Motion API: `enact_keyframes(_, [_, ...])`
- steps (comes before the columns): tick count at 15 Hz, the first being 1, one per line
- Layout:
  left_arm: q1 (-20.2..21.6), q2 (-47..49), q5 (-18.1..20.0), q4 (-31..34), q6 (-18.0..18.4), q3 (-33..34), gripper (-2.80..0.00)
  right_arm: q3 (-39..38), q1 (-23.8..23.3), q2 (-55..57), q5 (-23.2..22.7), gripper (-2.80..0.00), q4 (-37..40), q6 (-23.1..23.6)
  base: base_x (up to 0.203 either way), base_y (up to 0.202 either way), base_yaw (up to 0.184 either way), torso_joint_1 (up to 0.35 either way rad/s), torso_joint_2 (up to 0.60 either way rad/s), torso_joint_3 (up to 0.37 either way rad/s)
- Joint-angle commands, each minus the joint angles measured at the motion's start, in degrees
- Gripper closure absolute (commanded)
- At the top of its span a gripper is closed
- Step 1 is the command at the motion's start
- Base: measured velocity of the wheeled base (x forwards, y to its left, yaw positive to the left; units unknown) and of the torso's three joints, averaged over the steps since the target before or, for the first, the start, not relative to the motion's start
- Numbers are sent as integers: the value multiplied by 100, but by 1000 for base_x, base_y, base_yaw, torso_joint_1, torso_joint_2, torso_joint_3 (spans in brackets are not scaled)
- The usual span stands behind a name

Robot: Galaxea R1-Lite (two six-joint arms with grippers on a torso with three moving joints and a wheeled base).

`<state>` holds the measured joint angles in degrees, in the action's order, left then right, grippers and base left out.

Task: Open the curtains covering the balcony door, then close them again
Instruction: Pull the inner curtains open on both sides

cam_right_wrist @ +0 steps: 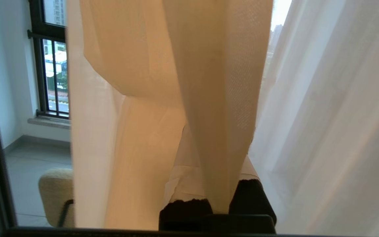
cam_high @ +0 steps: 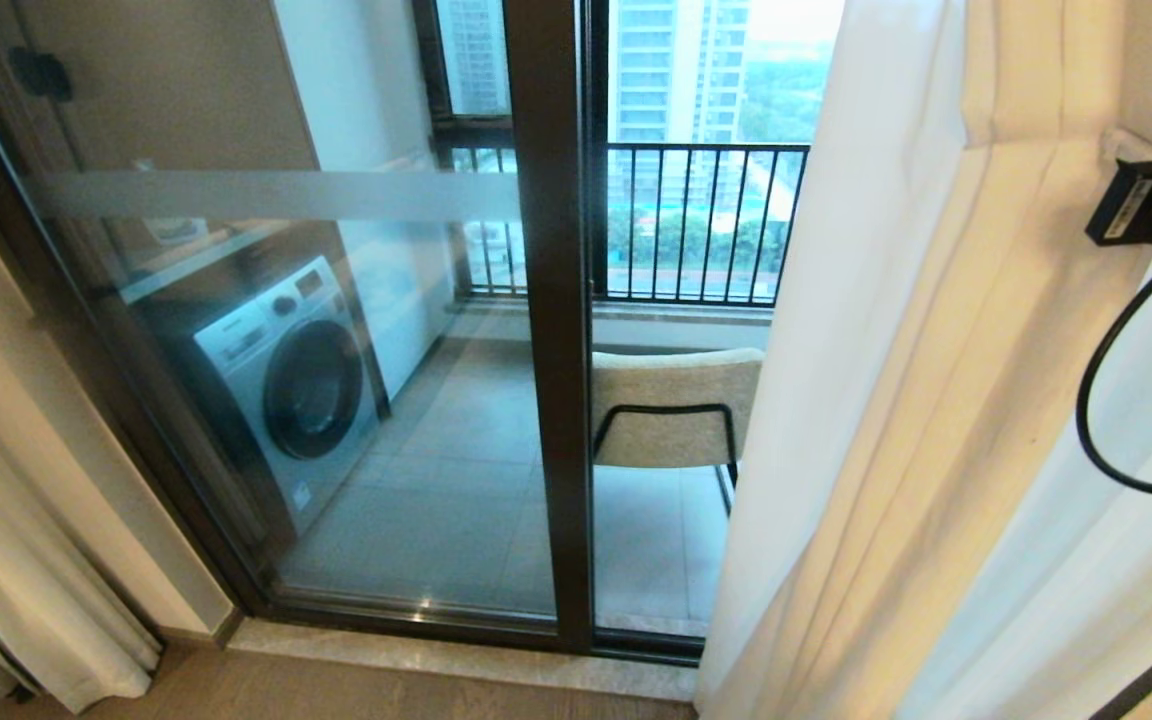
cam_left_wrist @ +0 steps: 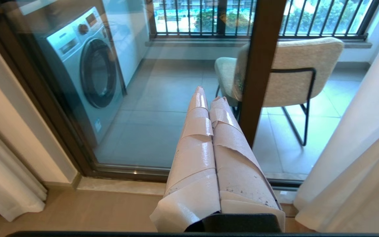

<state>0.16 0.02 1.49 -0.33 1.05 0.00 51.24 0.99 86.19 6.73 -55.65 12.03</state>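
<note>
Setting: tiled balcony behind the tall dark-framed glass balcony door (cam_high: 336,380) with its frosted band; a white front-loading washing machine (cam_high: 281,375) stands at left, a beige upholstered chair (cam_high: 671,405) near the middle.
Left curtain: cream drape (cam_high: 6,560) gathered against the left wall.
Left gripper (cam_left_wrist: 206,95): taped fingers pressed together, empty, pointing at the glass, well apart from any fabric.
Right curtain: heavy cream-beige woven curtains (cam_high: 946,400) with white sheer behind, drawn aside at right.
Right gripper (cam_right_wrist: 217,197): clenched on a fold of the cream drape.
Progress: glass mostly uncovered, so opening looks largely done; closing remains.
Views: only the right wrist view shows the pinch; the head view shows just that arm's camera and cable.
</note>
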Motion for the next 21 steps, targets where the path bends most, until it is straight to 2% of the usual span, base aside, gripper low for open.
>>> enact_keyframes(1, [2,-2,1,-2,1,0,0,0,6,12,4,0,-34,10,0,-185,2,2,2,2])
enact_keyframes(21, [2,-2,1,-2,1,0,0,-61,-2,-5,4,0,-42,10,0,-186,2,3,2,2])
